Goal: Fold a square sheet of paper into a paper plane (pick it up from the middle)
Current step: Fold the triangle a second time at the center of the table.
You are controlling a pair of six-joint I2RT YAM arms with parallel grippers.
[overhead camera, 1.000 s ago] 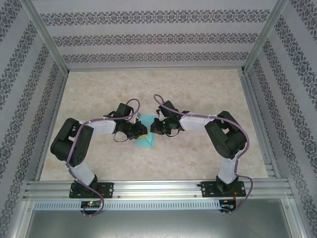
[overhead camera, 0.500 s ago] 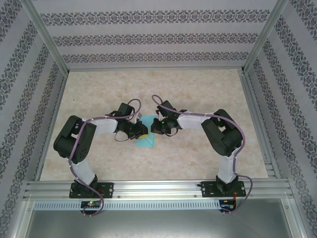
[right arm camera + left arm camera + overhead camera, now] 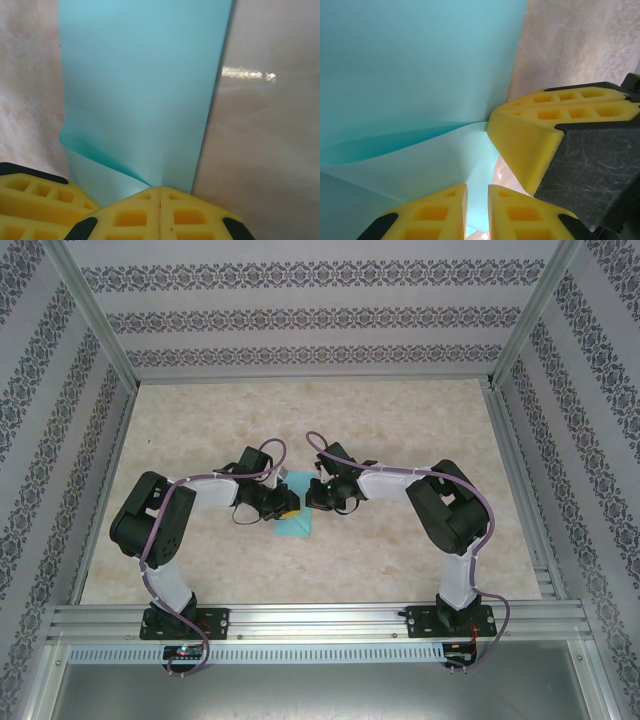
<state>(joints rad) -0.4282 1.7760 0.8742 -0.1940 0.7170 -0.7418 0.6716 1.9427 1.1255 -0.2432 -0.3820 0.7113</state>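
A partly folded light-blue sheet of paper [image 3: 145, 85] lies on the tabletop [image 3: 265, 140], stretching away from the closed right claw [image 3: 160, 190], which pinches its edge. Beside it, the left claw [image 3: 477, 187] has its jaws narrowly apart; I cannot tell if it grips.

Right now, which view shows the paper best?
Right wrist: the paper runs up mid-frame, both side edges and a folded layer clear. Left wrist shows one lifted flap, very close; top external, a small patch.

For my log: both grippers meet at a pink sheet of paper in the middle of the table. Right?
Not pink: the sheet of paper is light blue, as the right wrist view shows. The left gripper and right gripper do meet at it in the middle of the table.
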